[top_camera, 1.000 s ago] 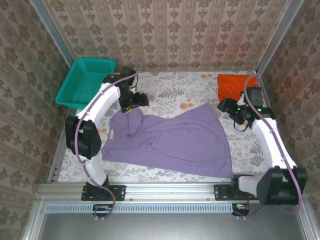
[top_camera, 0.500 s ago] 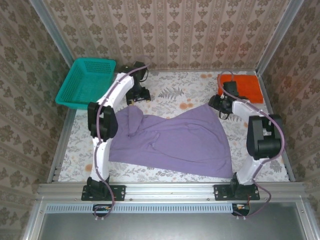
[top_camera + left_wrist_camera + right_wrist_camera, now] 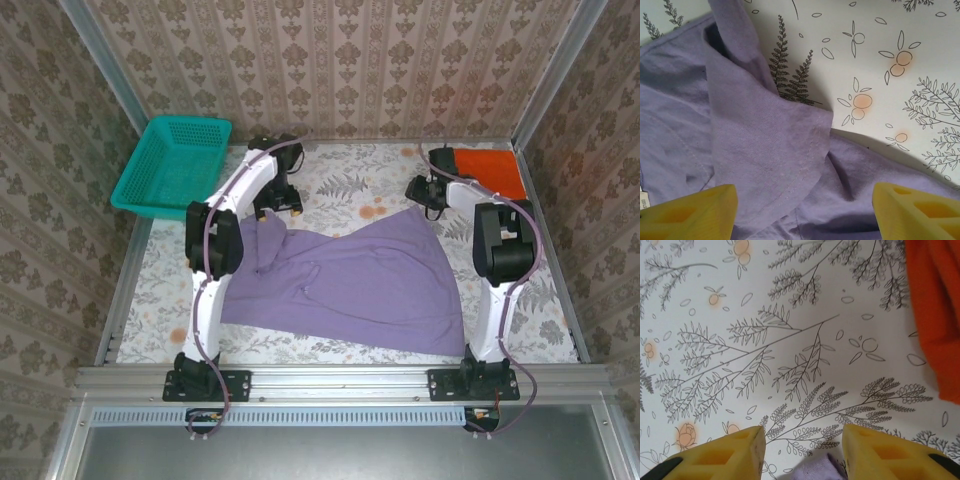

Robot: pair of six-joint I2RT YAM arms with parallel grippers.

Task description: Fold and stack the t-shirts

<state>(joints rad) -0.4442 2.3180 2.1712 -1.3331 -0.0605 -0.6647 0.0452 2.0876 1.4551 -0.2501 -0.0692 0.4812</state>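
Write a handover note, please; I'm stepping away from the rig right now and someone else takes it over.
Left hand: open, just above the rumpled far-left part of the lavender tee, gripping nothing.
Right hand: fingers apart, with a tip of the lavender tee's far-right corner between them; not clamped as far as shows.
Orange tee: folded, in the far right corner of the table.
Done: orange tee folded.
Left: fold the lavender tee, which lies spread and creased mid-table, then stack the two.
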